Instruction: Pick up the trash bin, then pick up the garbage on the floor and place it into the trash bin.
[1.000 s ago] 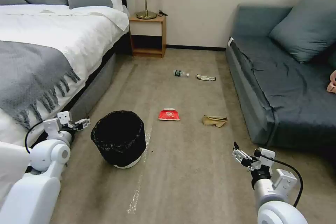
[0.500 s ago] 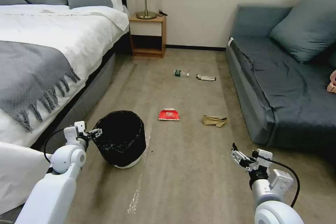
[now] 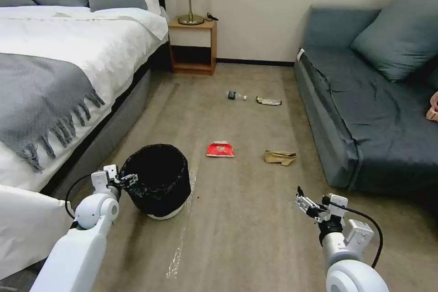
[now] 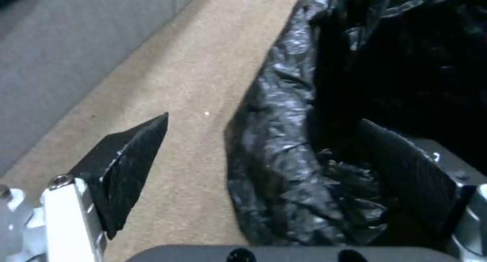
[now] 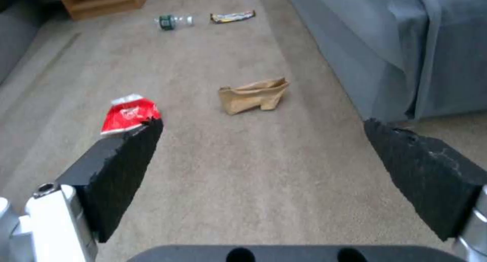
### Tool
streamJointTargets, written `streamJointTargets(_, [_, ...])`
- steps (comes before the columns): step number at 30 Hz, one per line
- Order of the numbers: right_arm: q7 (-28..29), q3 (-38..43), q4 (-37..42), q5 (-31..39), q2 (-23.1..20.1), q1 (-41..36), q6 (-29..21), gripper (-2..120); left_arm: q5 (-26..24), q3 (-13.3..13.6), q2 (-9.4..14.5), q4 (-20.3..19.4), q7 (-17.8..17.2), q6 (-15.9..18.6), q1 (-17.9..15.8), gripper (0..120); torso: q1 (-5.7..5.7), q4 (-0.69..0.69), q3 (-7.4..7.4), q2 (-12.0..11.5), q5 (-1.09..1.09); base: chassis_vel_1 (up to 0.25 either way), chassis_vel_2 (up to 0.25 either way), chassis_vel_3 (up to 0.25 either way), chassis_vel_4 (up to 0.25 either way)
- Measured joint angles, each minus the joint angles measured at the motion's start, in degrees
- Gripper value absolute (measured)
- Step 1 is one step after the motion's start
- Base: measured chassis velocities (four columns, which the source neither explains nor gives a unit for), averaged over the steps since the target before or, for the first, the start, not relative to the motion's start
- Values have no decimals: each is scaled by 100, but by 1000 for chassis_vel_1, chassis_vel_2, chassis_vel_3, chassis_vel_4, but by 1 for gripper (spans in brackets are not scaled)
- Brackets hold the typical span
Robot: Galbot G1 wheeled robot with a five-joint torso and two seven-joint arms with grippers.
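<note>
Four bits of garbage lie on the carpet ahead of us: the red snack packet point(image 3: 221, 149), the crumpled brown paper bag point(image 3: 279, 157) to its right, and farther off by the nightstand point(image 3: 192, 46) the small clear bottle point(image 3: 235, 96) next to the shiny wrapper point(image 3: 268, 101). Our left gripper point(image 3: 129, 178) is down at the near-left rim of the trash bin point(image 3: 156, 180), which stands on the floor beside the bed point(image 3: 59, 68). From the left wrist we see the jaws spread wide with the crinkled black bag liner point(image 4: 284, 147) between them, one finger outside over carpet, the other seemingly inside the rim, though it is dark in there. Our right gripper point(image 3: 305, 204) hangs over bare carpet near the sofa point(image 3: 365, 114), jaws spread and holding nothing, the packet and paper bag well ahead of it.
</note>
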Motion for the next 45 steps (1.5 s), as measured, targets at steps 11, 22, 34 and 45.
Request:
streamJointTargets(11, [4,-23,107,30,-7,-86,-24,100,-188,40,-88,65,15,187,-78,74,0,0,-1,1,1,0,0,0,0])
streamJointTargets(22, [7,-110,183,70,-7,-77,-185,100,-1002,-87,-63,41,-70,472,-47,38,-1,1,-2,1,2,0,0,0,0])
streamJointTargets(34, [12,-215,171,40,46,-100,-227,100,-1626,-330,10,-31,-366,794,-35,3,0,-2,0,-1,-6,0,0,0,0])
streamJointTargets(45, [15,-272,115,4,82,-103,-231,100,-1395,-497,47,-165,-338,790,60,3,0,-4,2,-1,-11,0,0,0,0])
